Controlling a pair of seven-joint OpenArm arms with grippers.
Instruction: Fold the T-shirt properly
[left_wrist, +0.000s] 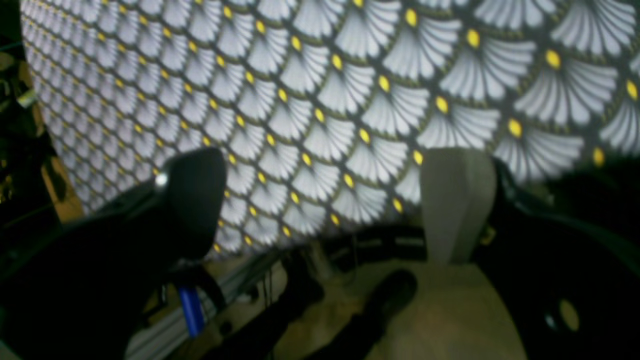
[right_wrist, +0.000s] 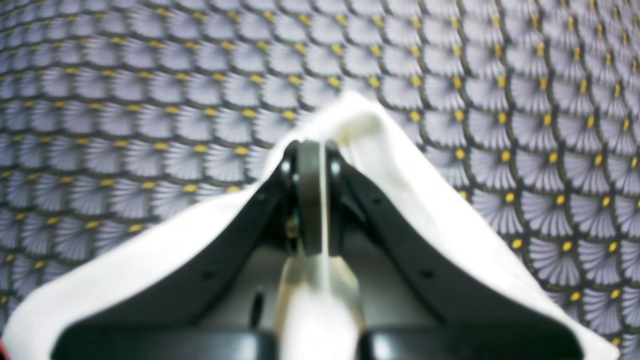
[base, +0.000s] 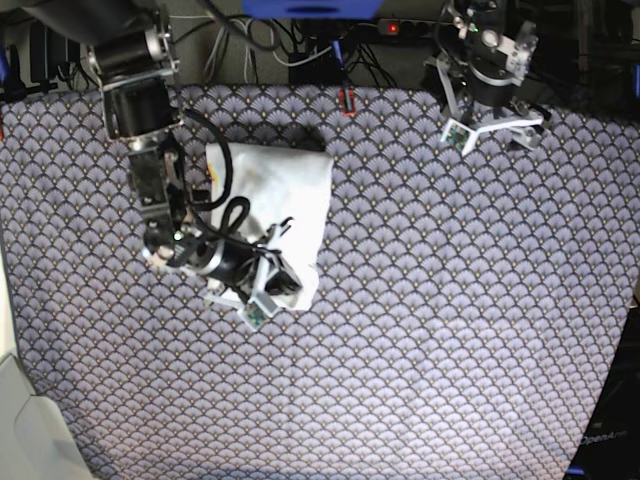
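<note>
Presently, T-shirt (base: 285, 195): lies plain white side up as a compact, roughly rectangular bundle on the far-left part of the tabletop (base: 450, 330), in the base view; no print is shown.
Fold in hand: judged late-stage, no corner being carried over the bundle.
Right hand (right_wrist: 312, 200): pressed together with no cloth held, above a corner of the white shirt, which lies on the table.
Left hand (left_wrist: 325, 200): fingers spread, nothing between them; parked at the far edge, well apart from the shirt.
Recommended handling: any pinched corner should be kept taut and low, laid square to the opposite edge, and released only once flat.
Risk: slack cloth may bunch beneath the fold.
</note>
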